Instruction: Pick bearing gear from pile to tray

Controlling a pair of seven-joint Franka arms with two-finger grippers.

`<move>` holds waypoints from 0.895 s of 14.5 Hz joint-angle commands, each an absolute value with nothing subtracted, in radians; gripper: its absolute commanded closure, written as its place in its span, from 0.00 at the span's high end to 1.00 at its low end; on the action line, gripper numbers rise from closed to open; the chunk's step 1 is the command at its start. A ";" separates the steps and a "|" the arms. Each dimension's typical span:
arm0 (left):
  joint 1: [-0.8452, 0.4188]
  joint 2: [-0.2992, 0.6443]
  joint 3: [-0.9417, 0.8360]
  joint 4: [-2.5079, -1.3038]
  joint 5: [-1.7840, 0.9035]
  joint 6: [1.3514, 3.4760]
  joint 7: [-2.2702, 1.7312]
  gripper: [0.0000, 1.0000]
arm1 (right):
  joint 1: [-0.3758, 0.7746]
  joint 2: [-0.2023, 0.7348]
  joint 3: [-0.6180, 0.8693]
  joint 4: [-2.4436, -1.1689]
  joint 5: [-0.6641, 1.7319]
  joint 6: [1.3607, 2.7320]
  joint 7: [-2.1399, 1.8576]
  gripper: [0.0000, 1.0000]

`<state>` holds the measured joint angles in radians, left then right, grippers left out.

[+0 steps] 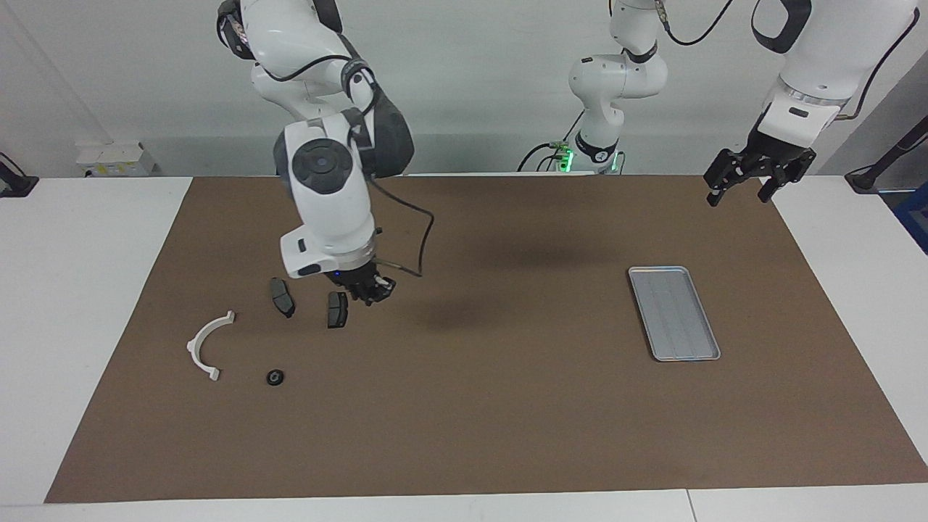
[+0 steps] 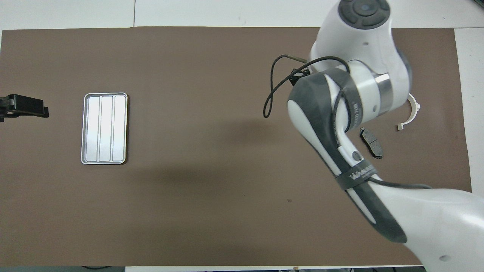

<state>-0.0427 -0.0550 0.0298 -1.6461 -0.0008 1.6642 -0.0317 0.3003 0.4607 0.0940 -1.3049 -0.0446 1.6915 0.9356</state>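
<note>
The pile lies toward the right arm's end of the brown mat: a white semicircular bracket point(image 1: 206, 344), two dark grey brake pads point(image 1: 282, 297) point(image 1: 337, 309) and one small black round piece point(image 1: 275, 377). My right gripper point(image 1: 373, 290) is moving fast, raised well above the mat. In the overhead view the right arm hides its gripper, one pad and the round piece; the bracket point(image 2: 410, 113) and the other pad point(image 2: 371, 142) show. The silver ribbed tray point(image 1: 674, 312) point(image 2: 104, 128) lies bare toward the left arm's end. My left gripper point(image 1: 739, 194) point(image 2: 22, 107) waits raised and open over the mat's edge.
The brown mat point(image 1: 507, 406) covers most of the white table. A black cable point(image 1: 424, 239) loops off the right wrist. A small white box point(image 1: 116, 159) stands at the table's corner near the right arm's base.
</note>
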 commanded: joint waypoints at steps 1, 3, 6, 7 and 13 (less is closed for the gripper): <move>-0.035 -0.092 0.025 -1.693 -0.003 1.689 -0.023 1.00 | 0.350 0.456 0.117 -1.310 0.033 1.750 1.186 0.00; -0.038 -0.092 0.023 -1.692 -0.003 1.687 -0.028 1.00 | 0.403 0.454 0.117 -1.344 0.038 1.823 1.343 0.00; -0.041 -0.092 0.023 -1.692 -0.003 1.684 -0.031 1.00 | 0.449 0.459 0.117 -1.425 0.035 1.957 1.495 0.00; -0.040 -0.092 0.023 -1.692 -0.003 1.681 -0.029 1.00 | 0.472 0.462 0.115 -1.448 0.028 1.992 1.531 0.00; -0.043 -0.092 0.023 -1.692 -0.003 1.689 -0.018 1.00 | 0.581 0.610 0.115 -1.463 -0.089 2.143 1.723 0.00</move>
<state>-0.0434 -0.0598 0.0246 -1.6535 -0.0008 1.6654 -0.0317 0.5735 0.5646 0.1154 -1.4659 -0.0550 2.0997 1.6794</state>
